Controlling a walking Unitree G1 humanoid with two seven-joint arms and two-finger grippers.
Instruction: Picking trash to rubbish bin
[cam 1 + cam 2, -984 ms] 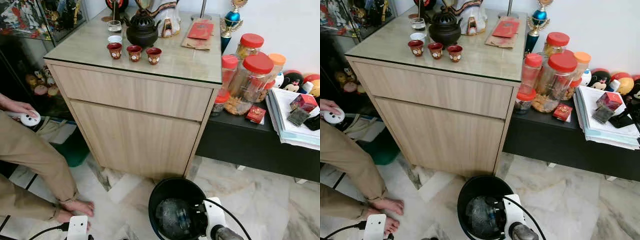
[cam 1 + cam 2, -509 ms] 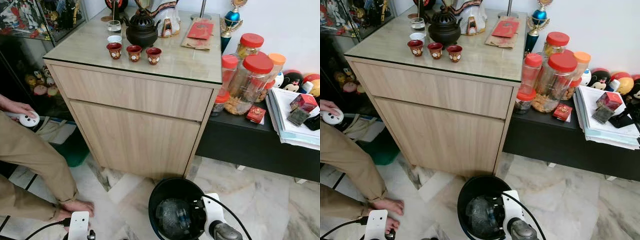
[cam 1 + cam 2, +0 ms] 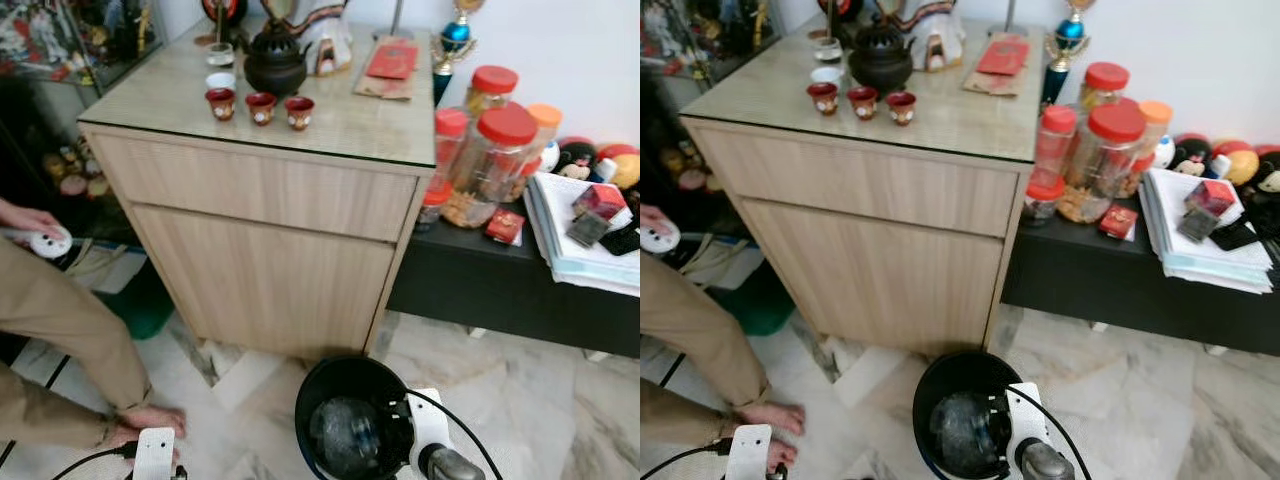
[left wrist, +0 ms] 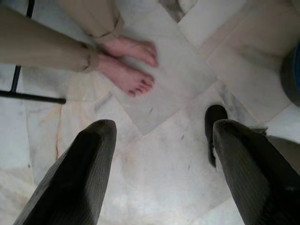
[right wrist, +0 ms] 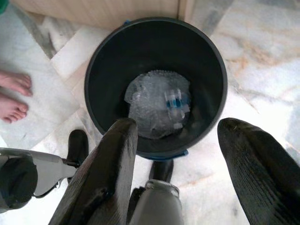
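Hovering right gripper [image 5: 176, 154] over rubbish bin [image 5: 93, 70], fingers spread, empty; crumpled plastic [image 5: 157, 105] lay inside. I feared knocking rim, tipping bin. Left gripper [image 4: 161, 154] spread too.

Your right pincer [image 5: 176, 154] hangs low at 5 o'clock, fingers wide apart. Your left pincer [image 4: 161, 150] at 7 o'clock gapes too.

The person [image 3: 60, 330] is cut off by the frame edge; the bin's [image 5: 211, 70] crumpled plastic [image 5: 159, 108] is unidentifiable.

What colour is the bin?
Black; the bin shows best in the right wrist view.
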